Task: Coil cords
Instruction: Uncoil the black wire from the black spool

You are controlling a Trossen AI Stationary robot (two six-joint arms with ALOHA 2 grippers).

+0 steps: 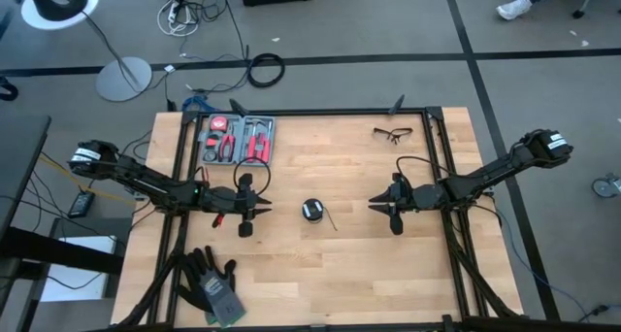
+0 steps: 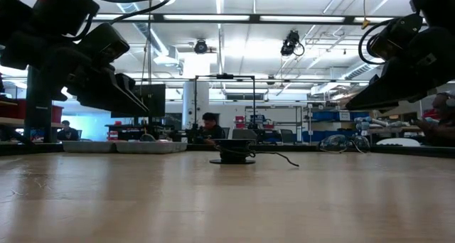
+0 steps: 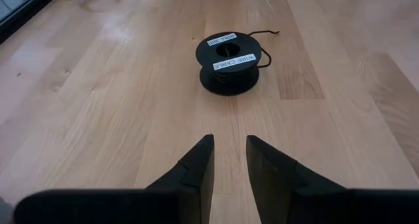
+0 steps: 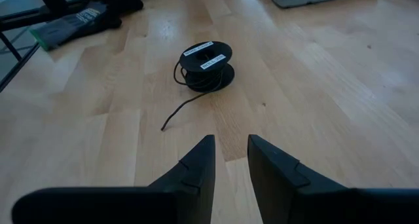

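A thin black cord is wound on a small round black spool (image 1: 311,210) with white labels, which stands on its lower flange at the table's middle (image 2: 233,152). The cord's short free end (image 4: 173,116) trails off on the wood toward the near right. My left gripper (image 1: 266,208) hovers to the spool's left, pointing at it (image 3: 229,142), its fingers a narrow gap apart and empty. My right gripper (image 1: 373,203) hovers to the spool's right, pointing at it (image 4: 230,140), also narrowly open and empty. The spool also shows in both wrist views (image 3: 228,61) (image 4: 206,67).
A tool case with red-handled pliers (image 1: 238,140) lies at the far left. Safety glasses (image 1: 392,133) lie at the far right. Black gloves (image 1: 212,283) lie at the near left corner. Bare wood surrounds the spool.
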